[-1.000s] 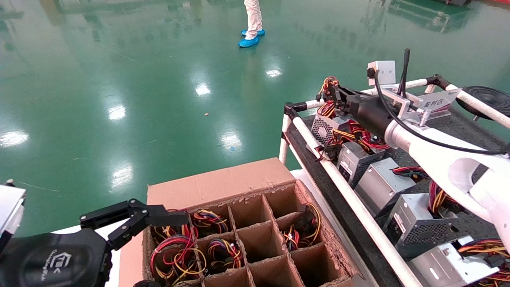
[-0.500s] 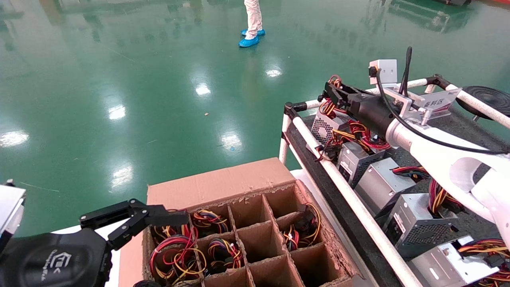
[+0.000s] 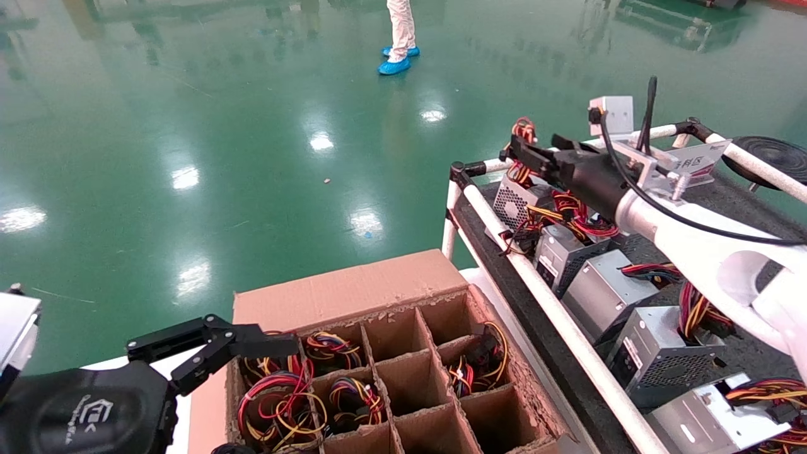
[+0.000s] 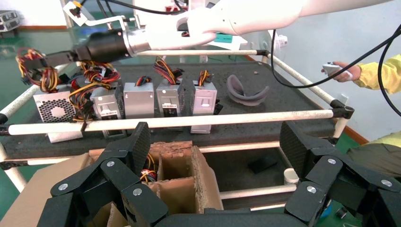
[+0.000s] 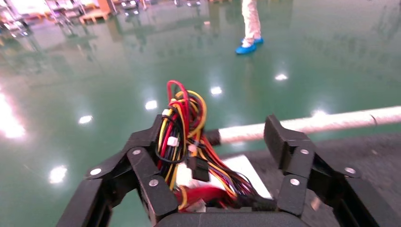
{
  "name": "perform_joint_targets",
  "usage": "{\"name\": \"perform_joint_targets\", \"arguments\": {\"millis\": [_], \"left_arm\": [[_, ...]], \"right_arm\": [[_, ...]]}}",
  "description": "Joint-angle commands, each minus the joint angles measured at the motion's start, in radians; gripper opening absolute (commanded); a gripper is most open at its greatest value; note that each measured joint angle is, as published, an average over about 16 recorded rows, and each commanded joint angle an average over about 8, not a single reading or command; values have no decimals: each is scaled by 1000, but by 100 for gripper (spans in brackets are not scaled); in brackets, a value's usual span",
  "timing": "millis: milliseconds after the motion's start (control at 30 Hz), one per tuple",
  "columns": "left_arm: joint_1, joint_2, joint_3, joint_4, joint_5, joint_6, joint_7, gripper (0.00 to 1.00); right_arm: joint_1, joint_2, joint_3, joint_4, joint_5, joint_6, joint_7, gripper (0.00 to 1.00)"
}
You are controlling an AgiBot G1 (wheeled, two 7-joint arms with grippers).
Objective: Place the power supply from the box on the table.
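The power supply [image 3: 512, 203], a silver box with a honeycomb vent, stands on the table [image 3: 744, 202] at its far left corner. Its red, yellow and black wire bundle [image 5: 182, 123] sticks up between the fingers of my right gripper [image 3: 523, 151], which hangs open just above it. In the right wrist view the wires lean on one finger [image 5: 142, 142] of that gripper [image 5: 215, 135]. The box [image 3: 353, 290] shows grid cells, some holding wire bundles. My left gripper [image 3: 258, 391] is open above the box's left cells; its wrist view shows nothing held [image 4: 215, 146].
A row of similar silver units [image 3: 605, 293] lies along the table's white rail [image 3: 555, 309]. A white sign [image 3: 693, 161] and a black round disc [image 3: 775, 154] sit at the far end. A person's feet [image 3: 394, 63] stand on the green floor.
My right arm has drifted slightly up and to the right above the power supply. The left arm has not moved.
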Motion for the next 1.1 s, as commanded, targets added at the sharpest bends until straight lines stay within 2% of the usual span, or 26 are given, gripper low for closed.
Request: {"name": "perform_joint_targets", "arguments": {"millis": [33, 600, 1100], "left_arm": [[0, 0, 0, 0, 0, 0, 0, 100], [0, 0, 1, 0, 0, 0, 0, 100], [0, 0, 1, 0, -1, 0, 1, 100]], "right_arm": [[2, 5, -4, -6, -6, 2, 3, 100], [59, 24, -28, -68, -44, -42, 49, 100], [154, 22, -57, -175, -93, -106, 92, 100]]}}
